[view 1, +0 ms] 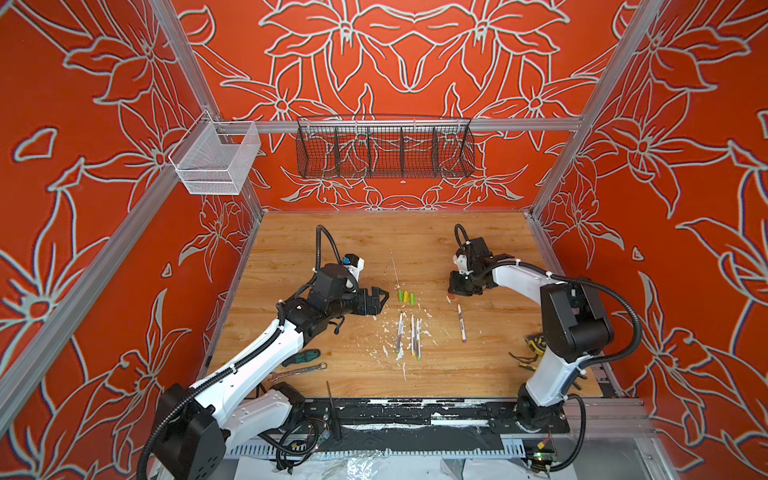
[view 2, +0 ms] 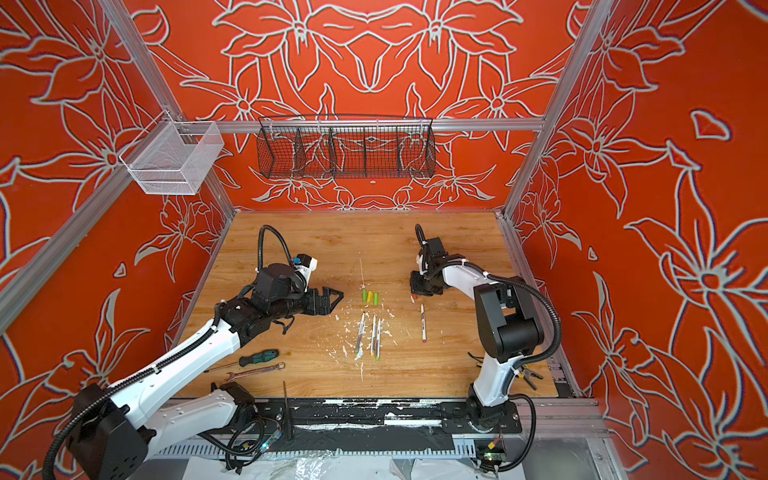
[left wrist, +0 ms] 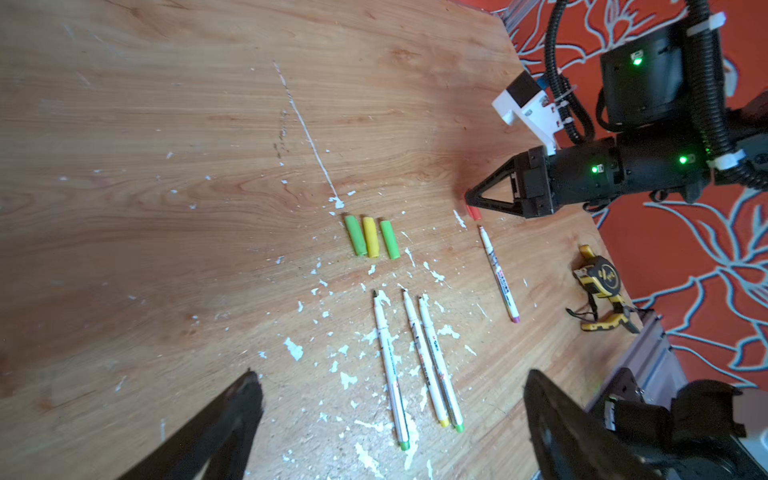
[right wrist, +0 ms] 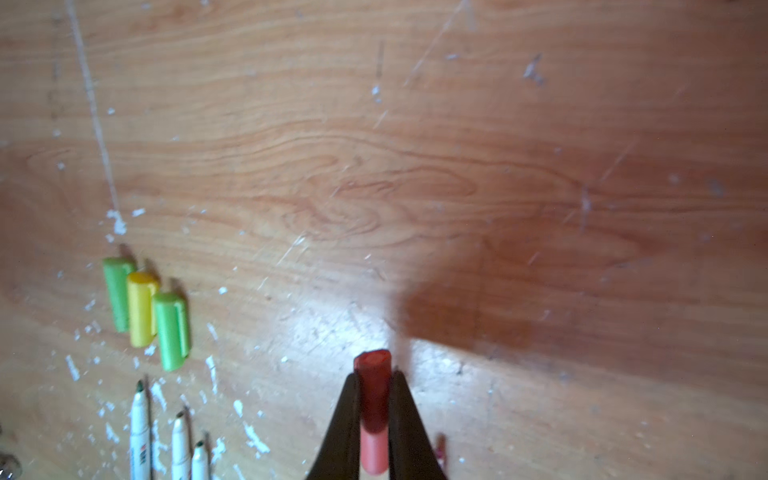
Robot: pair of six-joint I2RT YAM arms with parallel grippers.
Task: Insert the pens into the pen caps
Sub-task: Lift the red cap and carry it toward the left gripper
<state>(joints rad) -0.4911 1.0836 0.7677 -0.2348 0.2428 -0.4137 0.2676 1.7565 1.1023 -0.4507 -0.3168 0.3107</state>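
Progress: zero pens (left wrist: 390, 370) capped, all four lie bare, three near the green and yellow caps, one apart near the red cap. Right gripper (right wrist: 376, 376) pinches the red cap (right wrist: 372, 361); left gripper (view 1: 380, 302) gapes wide, empty.

A wooden table (view 1: 490, 374) carries a green-handled screwdriver (view 1: 306, 356) just beside a silver wrench (view 1: 297, 371) near its front left corner. A yellow tape measure (left wrist: 598, 277) and pliers (left wrist: 604, 323) lie at its right edge. White flecks (left wrist: 294, 348) litter the middle. A black wire basket (view 1: 384, 153) hangs on the back rail and a white mesh basket (view 1: 216, 162) on the left rail.
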